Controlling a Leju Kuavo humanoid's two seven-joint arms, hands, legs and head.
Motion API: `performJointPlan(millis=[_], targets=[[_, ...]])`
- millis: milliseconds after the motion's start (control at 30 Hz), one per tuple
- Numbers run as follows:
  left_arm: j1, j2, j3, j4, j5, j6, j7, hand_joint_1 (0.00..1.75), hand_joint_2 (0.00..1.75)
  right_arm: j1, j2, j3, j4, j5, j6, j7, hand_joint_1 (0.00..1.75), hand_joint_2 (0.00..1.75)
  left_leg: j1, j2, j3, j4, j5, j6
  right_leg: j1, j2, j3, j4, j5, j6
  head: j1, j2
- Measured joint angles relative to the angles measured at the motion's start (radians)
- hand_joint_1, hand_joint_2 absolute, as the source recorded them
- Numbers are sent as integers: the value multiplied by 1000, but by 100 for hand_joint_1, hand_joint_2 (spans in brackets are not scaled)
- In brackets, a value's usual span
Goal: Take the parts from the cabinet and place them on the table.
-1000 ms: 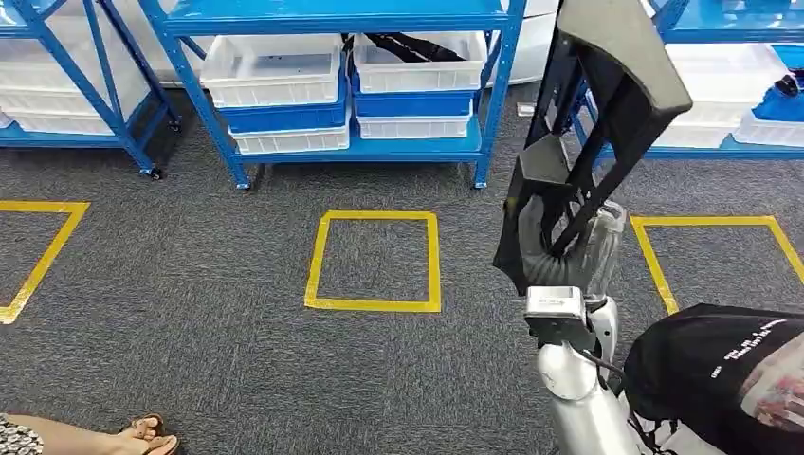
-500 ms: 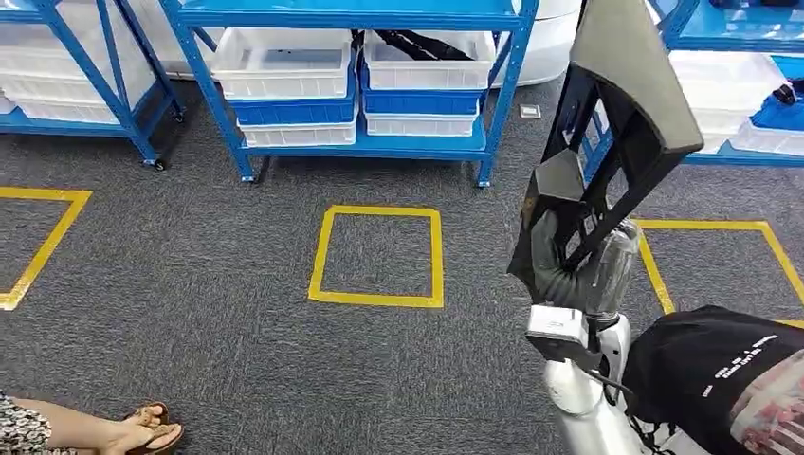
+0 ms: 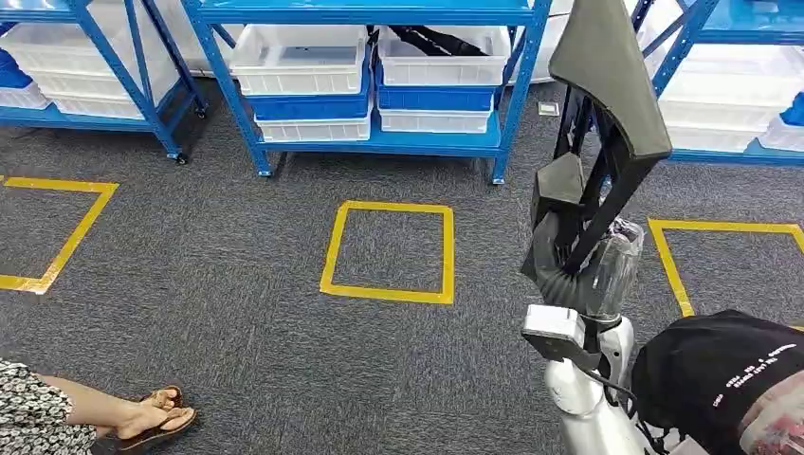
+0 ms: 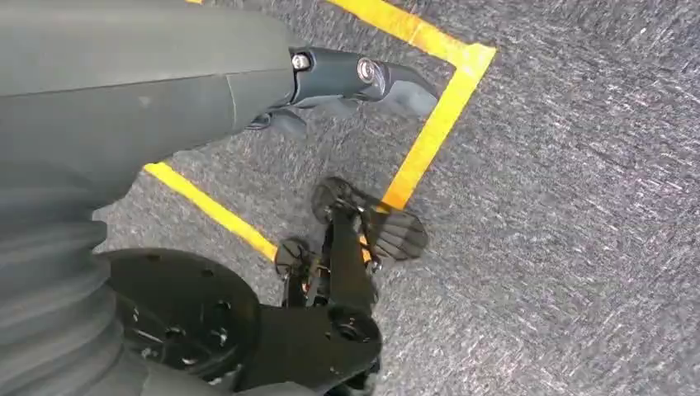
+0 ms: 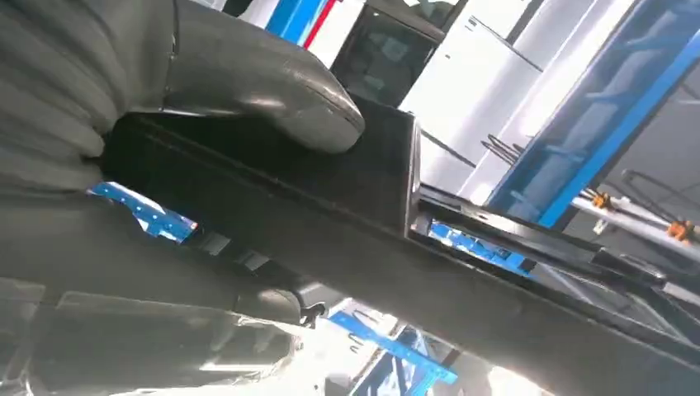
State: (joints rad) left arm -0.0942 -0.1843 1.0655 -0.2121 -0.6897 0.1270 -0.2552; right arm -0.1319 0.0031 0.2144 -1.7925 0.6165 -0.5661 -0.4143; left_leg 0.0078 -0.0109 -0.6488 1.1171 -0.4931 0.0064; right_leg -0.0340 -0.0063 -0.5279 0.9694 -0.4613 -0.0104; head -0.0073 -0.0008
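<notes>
Nearest, at five o'clock in the head view, the right hand point(image 3: 569, 261) is closed around the black part point(image 3: 607, 104), thumb pressed on its frame. The part stands upright, rising toward one o'clock: stiff, ribbed plastic, probably light but top-heavy, best held low on the struts. The left hand point(image 4: 330, 74) hangs over carpet, holding nothing. Beyond, at twelve, the blue shelving point(image 3: 379, 142) holds white bins point(image 3: 299, 57).
</notes>
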Motion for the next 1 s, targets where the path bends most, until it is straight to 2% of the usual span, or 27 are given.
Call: performJointPlan(millis=[67, 100, 133, 167, 200, 233, 267, 300, 367, 400, 433, 467, 500, 533, 567, 600, 633, 667, 733, 767, 800, 867, 900, 933, 967, 1000], targets=[[0, 0, 0, 0, 0, 0, 0, 0, 175, 1, 0, 0, 3, 0, 0, 0, 175, 175, 6, 5, -76, 171, -72, -10, 5, -10, -4, 2, 0, 0, 1, 0], [0, 0, 0, 0, 0, 0, 0, 0, 175, 2, 1, 0, 5, 0, 0, 0, 175, 175, 7, 7, -92, 205, -78, -12, 6, -15, -5, 2, 0, 0, 0, 0], [1, 0, 0, 0, 0, 0, 0, 0, 175, 2, 1, 0, 8, 0, 0, 0, 175, 175, 8, 7, -83, 189, -60, -11, 7, -20, -5, 3, 0, 0, 1, 0], [1, 0, 0, 0, 0, 0, 0, 0, 175, 2, 1, 0, 8, 0, 0, 0, 175, 175, 8, 8, -52, 131, -26, -9, 8, -24, -4, 4, 0, 0, 0, 0], [1, 0, 0, 0, 0, 0, 0, 0, 175, 1, 1, 0, 8, 0, 0, 0, 175, 175, 8, 14, -4, 40, 18, -4, 9, -28, -3, 4, -1, 0, 0, 0], [1, 0, 0, 0, 1, 0, 0, 0, 175, 0, 2, 0, 8, 0, 0, 0, 175, 175, 7, 28, 56, -68, 60, 6, 12, -32, -1, 3, -1, 0, 0, 0], [-1, 2, 0, 0, 2, 0, 0, 0, 175, 0, 3, 0, 8, -1, 0, 0, 175, 175, -1, 53, 81, -121, 50, 14, 13, -35, -2, 3, -1, 1, 2, 0], [-1, 3, 1, 0, 6, 0, 0, 0, 175, -2, 3, 1, 9, -5, 1, -1, 175, 175, -7, 46, 77, -121, 57, 19, 24, -39, -6, 3, -1, 5, 4, 0], [-1, 4, 3, 0, 19, 3, -1, 0, 175, 1, 5, 6, 15, -15, 3, -4, 175, 175, -12, 37, 71, -120, 55, 25, 18, -48, -6, 0, 1, 11, -1, 0], [-1, 5, 6, 0, 26, 8, -2, 0, 175, -1, 6, 11, 18, -19, 6, -7, 175, 175, -13, 30, 71, -127, 61, 34, 20, -53, -3, -7, 5, 18, -2, 0], [-1, 4, 10, 0, 35, 11, -2, 0, 175, -2, 8, 17, 19, -20, 11, -10, 175, 175, 2, 22, 86, -156, 79, 42, 31, -48, -13, 1, -4, 25, 0, 0], [-1, 2, 14, 0, 41, 14, -2, 0, 175, -4, 8, 21, 22, -20, 13, -13, 175, 175, -3, 20, 89, -164, 84, 45, 24, -29, -23, 29, -25, 21, 6, 0], [-3, 2, 19, 0, 46, 19, -1, 0, 175, -7, 8, 26, 25, -22, 14, -15, 175, 175, -2, 16, 86, -164, 89, 54, 23, -12, -54, 93, -59, 11, 4, 0], [-4, 2, 25, 0, 53, 25, -1, 0, 175, -8, 11, 32, 31, -23, 15, -15, 175, 175, -3, 9, 82, -164, 91, 55, 21, -4, -95, 182, -96, 6, 10, 0], [-4, 2, 30, 0, 56, 29, -1, 0, 175, -8, 13, 38, 39, -25, 16, -15, 175, 175, -4, 1, 79, -164, 92, 56, 18, 1, -137, 269, -127, 5, 9, 0], [-3, 2, 32, 0, 60, 33, 0, 0, 175, -9, 15, 43, 45, -25, 16, -15, 175, 175, -4, -7, 77, -163, 93, 54, 16, 2, -163, 322, -139, 11, 10, 0], [-3, 1, 36, 0, 64, 38, 2, 0, 175, -10, 16, 48, 52, -25, 16, -15, 175, 175, -4, -15, 76, -163, 95, 53, 14, 2, -165, 323, -132, 19, 10, 0], [-3, 1, 42, 1, 66, 43, 3, 0, 175, -13, 17, 53, 59, -26, 16, -15, 175, 175, -4, -23, 76, -161, 95, 51, 11, 2, -140, 274, -105, 30, 10, 0], [-3, -2, 50, 1, 68, 48, 4, 0, 175, -24, 21, 61, 66, -26, 16, -15, 175, 175, -2, -39, 72, -148, 92, 44, 1, 9, -37, 71, -24, 53, 10, 0], [-3, -2, 53, 2, 70, 50, 4, 0, 175, -28, 21, 64, 70, -26, 15, -15, 175, 175, -3, -45, 65, -136, 87, 37, -6, 21, -11, 6, -16, 52, 10, 0], [-3, -2, 55, 2, 71, 54, 3, 0, 175, -28, 24, 67, 72, -27, 14, -13, 175, 175, -10, -51, 60, -127, 81, 28, 5, 20, -12, 7, -14, 42, 9, 0], [1, -3, 56, 3, 72, 64, 3, 0, 175, -28, 26, 70, 76, -34, 12, -13, 175, 175, -6, -53, 53, -127, 86, 18, 10, 15, -12, 15, -10, 30, 7, 0], [4, -4, 60, 4, 73, 66, 3, 0, 175, -28, 26, 72, 78, -37, 11, -11, 175, 175, -3, -54, 51, -127, 89, 14, 10, 13, -14, 16, -7, 25, 8, 0], [5, -4, 61, 4, 73, 69, 4, 0, 175, -28, 27, 72, 79, -37, 11, -11, 175, 175, 2, -57, 46, -122, 87, 10, -3, 10, -13, 13, -2, 17, 7, 0], [5, -3, 65, 4, 73, 72, 4, 0, 175, -30, 29, 74, 80, -37, 11, -11, 175, 175, 3, -35, 41, -103, 68, 4, -3, 8, -13, 12, 0, 14, 7, 0], [5, -4, 70, 4, 73, 74, 3, 0, 175, -30, 30, 77, 81, -36, 11, -11, 175, 175, 3, -15, 19, -48, 30, -3, -2, 5, -13, 12, 0, 13, 0, 0]])
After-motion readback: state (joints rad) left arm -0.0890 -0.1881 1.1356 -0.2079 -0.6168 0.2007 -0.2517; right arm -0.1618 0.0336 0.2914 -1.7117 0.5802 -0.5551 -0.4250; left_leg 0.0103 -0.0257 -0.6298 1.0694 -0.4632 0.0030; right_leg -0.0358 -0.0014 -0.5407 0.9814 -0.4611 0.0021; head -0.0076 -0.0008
